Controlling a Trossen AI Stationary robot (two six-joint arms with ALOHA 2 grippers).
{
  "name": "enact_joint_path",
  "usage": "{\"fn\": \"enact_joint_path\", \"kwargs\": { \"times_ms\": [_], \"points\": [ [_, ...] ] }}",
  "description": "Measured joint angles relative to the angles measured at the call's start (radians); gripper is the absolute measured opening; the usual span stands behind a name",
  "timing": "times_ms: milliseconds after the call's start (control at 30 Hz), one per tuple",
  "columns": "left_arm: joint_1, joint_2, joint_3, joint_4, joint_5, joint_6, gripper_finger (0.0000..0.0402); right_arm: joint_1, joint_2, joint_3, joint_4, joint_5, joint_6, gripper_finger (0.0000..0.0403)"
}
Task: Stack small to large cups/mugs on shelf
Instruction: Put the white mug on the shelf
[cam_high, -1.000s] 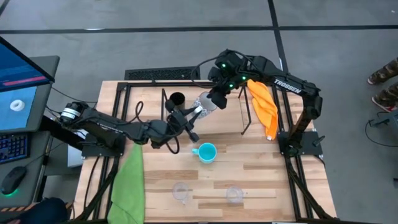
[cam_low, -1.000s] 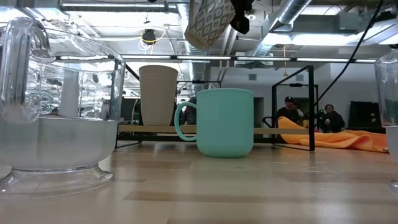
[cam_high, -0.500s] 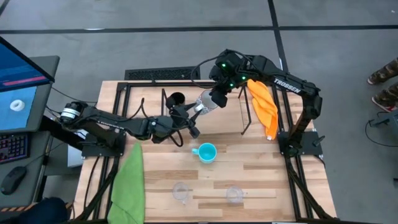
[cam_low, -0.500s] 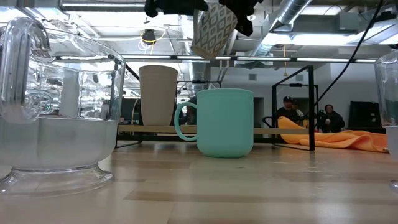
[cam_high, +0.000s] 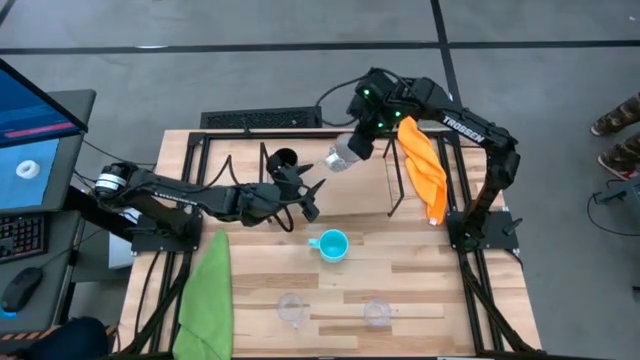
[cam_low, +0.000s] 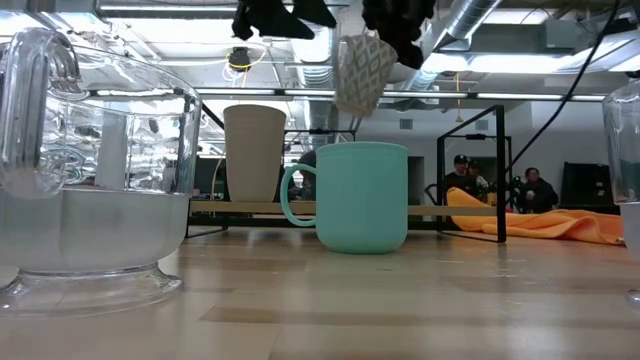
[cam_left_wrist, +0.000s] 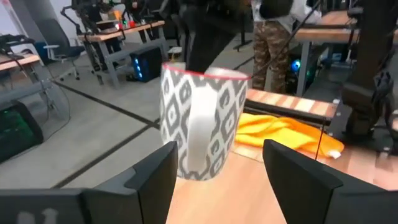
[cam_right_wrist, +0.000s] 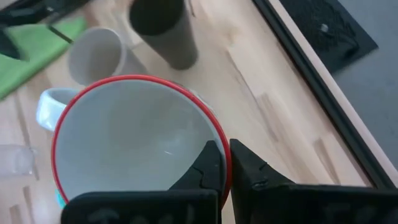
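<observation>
A white mug (cam_left_wrist: 202, 127) with a grey diamond pattern and a thin red rim. A pale turquoise mug (cam_high: 332, 244). A beige cup (cam_low: 253, 152) beside a black cup (cam_high: 284, 160). Two clear glasses (cam_high: 291, 308) and (cam_high: 377, 313). Light wood table (cam_high: 420, 270) with darker streaks, black frame. A bright green cloth (cam_high: 207, 295), an orange cloth (cam_high: 425, 170). Both arms are black; the right arm (cam_high: 470, 135) bears white lettering.

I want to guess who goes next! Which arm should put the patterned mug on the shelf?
Probably the right: its gripper already pinches the patterned mug by its rim, above the shelf. The left gripper is open and empty.
</observation>
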Motion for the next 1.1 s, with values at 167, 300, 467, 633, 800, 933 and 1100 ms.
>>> {"fn": "enact_joint_path", "kwargs": {
  "times_ms": [167, 300, 467, 633, 800, 933, 1100],
  "points": [
    [-0.030, -0.072, 0.000, -0.042, -0.002, -0.007, 0.0229, -0.056, 0.000, 0.000, -0.032, 0.064, -0.007, 0.0021],
    [-0.073, -0.163, 0.000, -0.083, -0.005, -0.010, 0.0229, -0.079, 0.035, 0.001, -0.009, 0.117, 0.052, 0.0021],
    [-0.136, -0.281, 0.000, -0.093, -0.052, -0.009, 0.0229, -0.058, 0.126, 0.001, 0.014, 0.187, 0.125, 0.0021],
    [-0.192, -0.377, 0.000, -0.102, -0.087, -0.004, 0.0229, 0.001, 0.229, 0.000, 0.060, 0.208, 0.165, 0.0021],
    [-0.230, -0.439, 0.000, -0.125, -0.091, -0.005, 0.0229, 0.034, 0.303, 0.000, 0.087, 0.205, 0.194, 0.0021],
    [-0.256, -0.455, 0.000, -0.140, -0.122, -0.005, 0.0229, 0.035, 0.312, 0.000, 0.097, 0.205, 0.210, 0.0021],
    [-0.272, -0.459, 0.000, -0.139, -0.136, 0.003, 0.0229, 0.035, 0.312, 0.001, 0.141, 0.205, 0.253, 0.0021]
  ]
}}
